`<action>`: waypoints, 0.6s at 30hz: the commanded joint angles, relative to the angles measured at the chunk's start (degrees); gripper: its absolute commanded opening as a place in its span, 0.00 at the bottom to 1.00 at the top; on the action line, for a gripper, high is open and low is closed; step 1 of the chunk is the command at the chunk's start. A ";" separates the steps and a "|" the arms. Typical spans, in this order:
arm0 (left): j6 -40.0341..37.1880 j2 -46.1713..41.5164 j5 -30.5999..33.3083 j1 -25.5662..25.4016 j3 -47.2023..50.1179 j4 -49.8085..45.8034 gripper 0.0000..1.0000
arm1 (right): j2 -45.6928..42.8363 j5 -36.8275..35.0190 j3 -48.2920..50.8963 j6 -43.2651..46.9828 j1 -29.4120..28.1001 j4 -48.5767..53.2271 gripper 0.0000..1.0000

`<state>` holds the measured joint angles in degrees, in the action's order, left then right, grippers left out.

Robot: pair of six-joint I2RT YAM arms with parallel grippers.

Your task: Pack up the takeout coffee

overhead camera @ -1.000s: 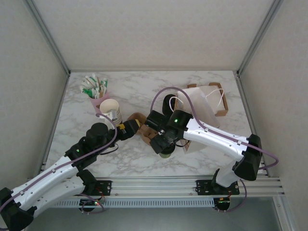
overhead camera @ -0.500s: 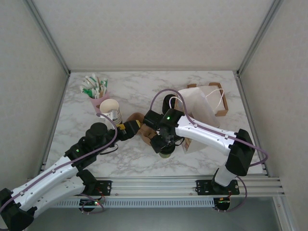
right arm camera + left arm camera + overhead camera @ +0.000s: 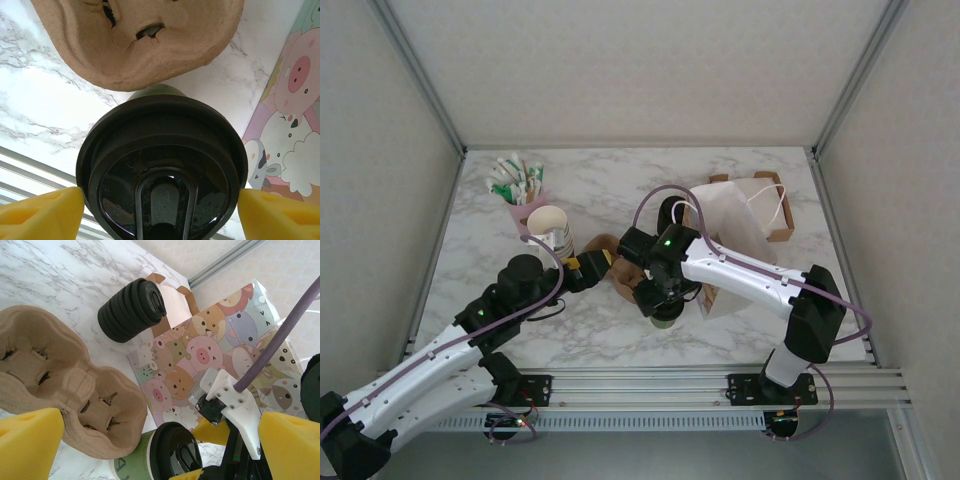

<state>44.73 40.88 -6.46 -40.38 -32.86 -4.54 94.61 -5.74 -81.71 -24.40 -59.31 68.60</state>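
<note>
Takeout coffee [image 3: 162, 165] upright on table, just beside cup carrier [image 3: 65, 380] and pig-print bag [image 3: 220, 355]. Right gripper [image 3: 160, 210] straddles lid, pads at rim; can't tell if gripping. Left gripper [image 3: 600, 265] jaws wide, by carrier.

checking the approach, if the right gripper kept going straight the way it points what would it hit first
The takeout coffee: its black lid sits centred between the right gripper's fingers in the wrist view, so it would likely be met first. The gap left is unclear.
</note>
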 commanded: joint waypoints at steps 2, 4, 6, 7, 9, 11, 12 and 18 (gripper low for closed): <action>-1.24 -0.44 -1.01 0.65 0.05 1.60 1.00 | 0.38 0.85 1.23 -1.26 0.70 0.66 0.81; -1.23 -0.44 -1.01 0.68 0.01 1.70 1.00 | 0.23 0.65 1.40 -1.60 0.91 0.77 0.81; -1.23 -0.38 -1.11 0.66 0.03 1.78 1.00 | 0.05 0.66 1.42 -1.63 0.95 0.70 0.81; -1.26 -0.45 -1.06 0.65 0.00 1.79 1.00 | 0.03 0.65 1.55 -1.70 0.97 0.68 0.81; -1.32 -0.33 -1.18 0.65 -0.17 1.80 1.00 | -0.04 0.72 1.63 -1.84 1.15 0.49 0.81; -1.42 -0.33 -1.10 0.67 -0.21 1.68 1.00 | -0.04 0.87 1.76 -1.83 1.19 0.35 0.81; -1.47 -0.43 -1.10 0.74 -0.27 1.56 1.00 | -0.12 0.90 1.89 -1.90 1.20 0.29 0.81; -1.49 -0.40 -1.19 0.74 -0.56 1.35 1.00 | -0.13 1.32 2.36 -1.91 1.21 -0.35 0.78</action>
<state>44.51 40.88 -6.70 -40.27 -32.86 -4.54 94.61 -5.28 -80.18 -25.21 -58.48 68.27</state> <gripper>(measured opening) 0.996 0.788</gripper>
